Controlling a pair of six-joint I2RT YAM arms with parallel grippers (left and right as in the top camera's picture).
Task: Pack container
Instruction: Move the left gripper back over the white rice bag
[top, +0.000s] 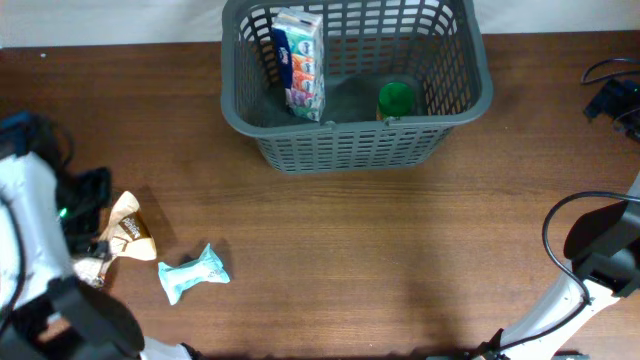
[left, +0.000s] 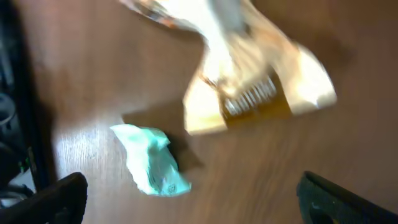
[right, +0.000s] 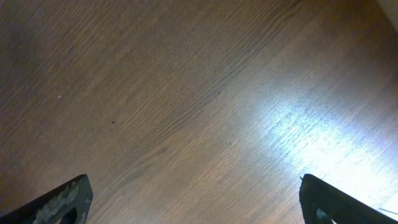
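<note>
The container (top: 355, 145) sits at the far middle of the bench (top: 380, 260), holding an upright colourful carton (top: 300, 62) and a green-lidded jar (top: 396, 98). The left jaws stand wide apart above a tan wrapper (left: 261, 93) and a teal packet (left: 152, 162). The right jaws, also apart, hang over bare wood.

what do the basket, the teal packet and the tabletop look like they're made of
Basket: looks like moulded plastic, matt dark grey, going by the even slotted lattice walls.
Teal packet: probably thin plastic film, crinkled, with pinched ends.
Tabletop: wood or wood-look laminate, brown grain with a soft sheen under the light; can't tell which.
</note>
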